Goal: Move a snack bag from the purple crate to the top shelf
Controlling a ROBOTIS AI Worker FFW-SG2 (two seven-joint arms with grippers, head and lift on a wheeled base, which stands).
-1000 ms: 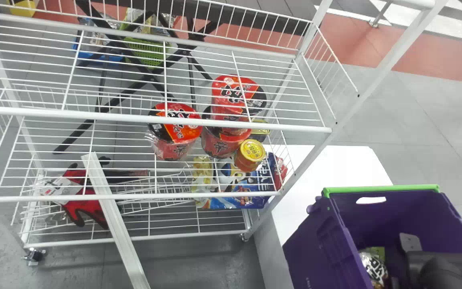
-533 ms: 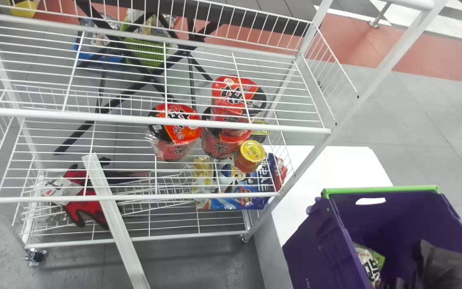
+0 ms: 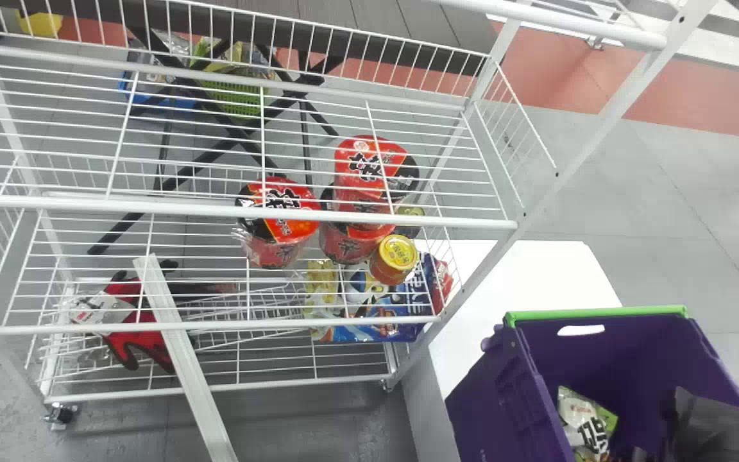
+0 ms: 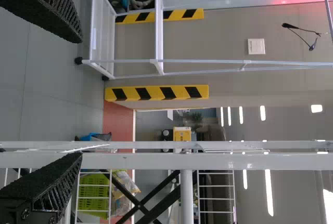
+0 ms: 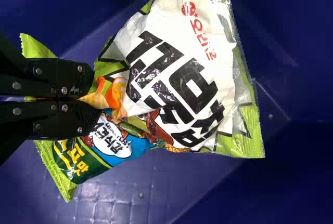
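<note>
As crate walls surround the snack bag, cups on rack

- The place seems a workshop or storeroom; which one, I cannot tell.
- Wheeled wire rack carries packaged noodles.
- Yellow-black striped guards and long ceiling lights are seen.

Beyond the right gripper and to its left lies a flat, white tabletop; grey floor with thin joints spreads farther out, then a salmon-red floor band. Well ahead of the left gripper, a white metal frame on black casters stands near a beige-grey wall bearing a square white plate. Yellow-and-black striped guards line its base; long white lights glow overhead.
</note>
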